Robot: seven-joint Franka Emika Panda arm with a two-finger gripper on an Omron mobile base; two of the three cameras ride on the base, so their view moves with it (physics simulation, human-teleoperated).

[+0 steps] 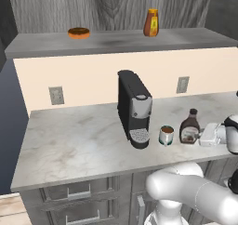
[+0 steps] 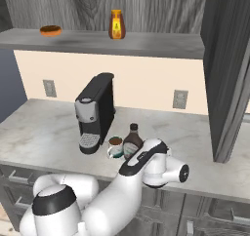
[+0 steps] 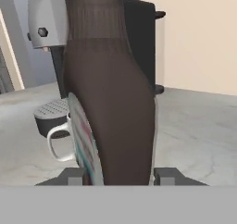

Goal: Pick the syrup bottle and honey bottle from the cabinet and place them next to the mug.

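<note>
Syrup bottle [image 1: 189, 126] stands upright on the marble counter [image 1: 74, 145], near its front edge, and my gripper [image 3: 119, 176] is clamped on its lower body: in the hand view the two dark fingertips [image 3: 74, 176] sit tight against either side of the brown bottle. Just beside it, on the side toward the coffee machine [image 1: 135, 109], stands the mug [image 1: 166, 135], with brown liquid showing at its top; in the hand view its white handle pokes out from behind the bottle. Whether bottle and mug touch I cannot tell. The coffee machine stands next to the mug, a little further back on the counter.

Up on the cabinet [image 1: 42, 45] ledge, the honey bottle [image 1: 151, 23] stands upright toward the back wall, and a doughnut [image 1: 78, 32] lies well apart from it, nearer the ledge's left end.
</note>
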